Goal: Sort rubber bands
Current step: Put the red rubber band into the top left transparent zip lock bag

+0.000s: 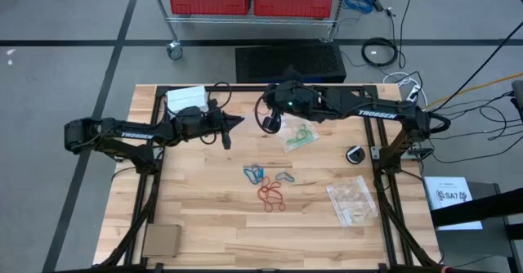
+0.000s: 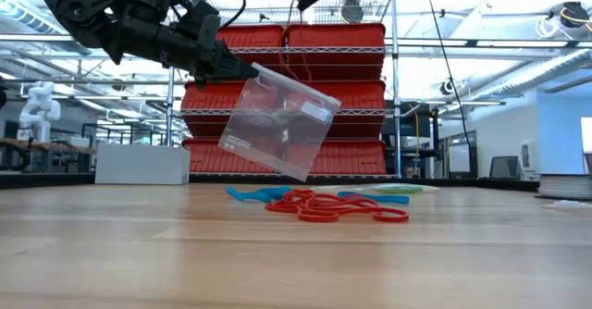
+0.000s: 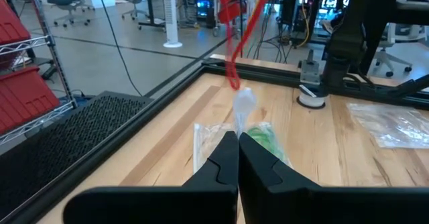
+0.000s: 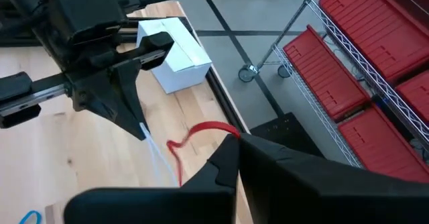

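My left gripper (image 1: 233, 126) (image 3: 238, 143) is raised over the table's far middle, shut on a clear plastic bag (image 2: 277, 119). Just to its right, my right gripper (image 1: 272, 123) (image 4: 234, 142) is shut on a red rubber band (image 4: 201, 131). That band's lower end (image 3: 233, 80) hangs right above the bag's upper edge (image 3: 244, 103). Several more bands lie loose on the wood: blue ones (image 1: 254, 173) and red ones (image 1: 271, 194) (image 2: 324, 207). A second clear bag holding green bands (image 1: 299, 137) lies flat on the table. My left gripper pinches the clear bag by its upper corner (image 2: 252, 69) between shut fingers, coming level from the table's left. The bag is lifted clear of the table and hangs tilted below the fingertips. My right gripper pinches the red band's upper part (image 4: 224, 135) between shut fingertips. The band dangles stretched long below them (image 3: 241, 29), clear of the table.
A third clear bag (image 1: 353, 201) lies toward the near right. A small black round object (image 1: 355, 154) sits by the right arm's base, a white box (image 1: 186, 99) at the far left, a cardboard piece (image 1: 161, 240) at the near left corner. Red bins (image 2: 277, 96) stand beyond the far edge.
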